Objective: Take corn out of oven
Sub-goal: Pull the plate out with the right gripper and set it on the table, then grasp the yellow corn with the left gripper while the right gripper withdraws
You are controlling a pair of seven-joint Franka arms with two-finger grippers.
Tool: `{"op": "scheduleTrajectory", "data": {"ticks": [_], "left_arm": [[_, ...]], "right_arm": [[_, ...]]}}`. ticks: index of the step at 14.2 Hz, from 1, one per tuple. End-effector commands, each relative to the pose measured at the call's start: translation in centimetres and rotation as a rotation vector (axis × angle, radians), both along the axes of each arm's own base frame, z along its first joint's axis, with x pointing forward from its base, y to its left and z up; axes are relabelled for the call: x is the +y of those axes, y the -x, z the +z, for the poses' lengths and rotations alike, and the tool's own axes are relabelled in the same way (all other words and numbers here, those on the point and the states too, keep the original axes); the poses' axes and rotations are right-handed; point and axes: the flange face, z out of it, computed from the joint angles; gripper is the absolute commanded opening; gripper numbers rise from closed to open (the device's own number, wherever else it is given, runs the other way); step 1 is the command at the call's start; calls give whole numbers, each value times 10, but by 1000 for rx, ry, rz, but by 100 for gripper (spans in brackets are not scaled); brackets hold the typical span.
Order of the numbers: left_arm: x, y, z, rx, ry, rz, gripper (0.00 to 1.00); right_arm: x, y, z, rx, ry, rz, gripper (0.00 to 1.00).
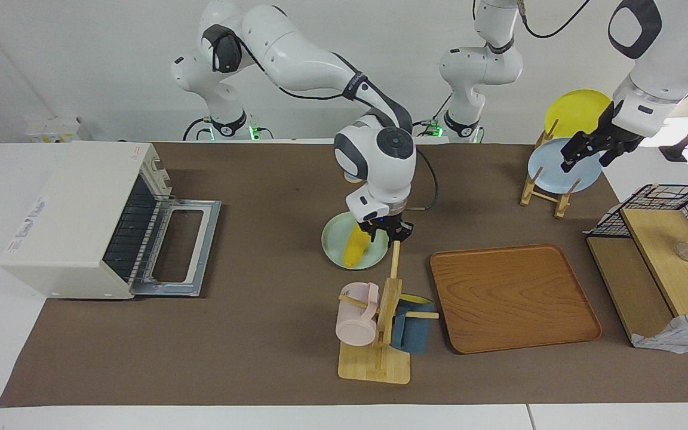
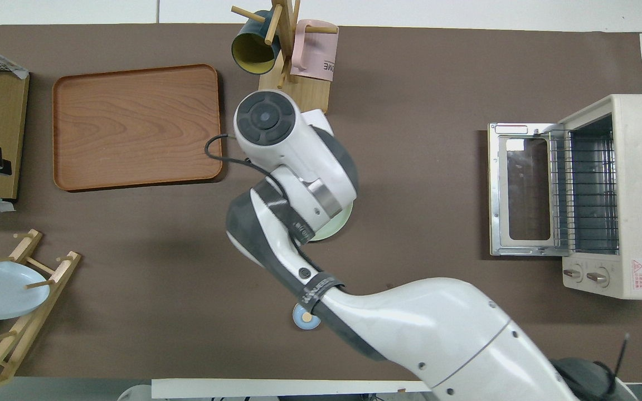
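Brown mat (image 1: 272, 334) — white walls.

The right tool (image 1: 384, 234) points straight down at mid-table; the left tool (image 1: 590, 150) waits raised, fingers spread.

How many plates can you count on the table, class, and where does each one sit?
3. A pale green plate lies mid-table under the corn. A light blue plate and a yellow plate stand in the wooden rack at the left arm's end. None seems hidden.
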Motion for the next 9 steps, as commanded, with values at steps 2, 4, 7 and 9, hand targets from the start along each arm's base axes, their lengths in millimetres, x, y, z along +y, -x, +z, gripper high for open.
{"op": "scheduleTrajectory", "data": {"ticks": [2,4,7,9], "left_arm": [[-79,5,-73,-76,9,0,100],[-154,5,-104,-73,31,-102,100],[-281,23,-146,-109,120,-102,100],[-350,36,-178,-152,146,-114,100]], "right_arm": [[-141,-12,10,89,33,163,54],[-202,-5,-29,90,59,208,53],[-249,26,-81,87,93,281,39],[-275,29,-90,110,142,354,18]]}}
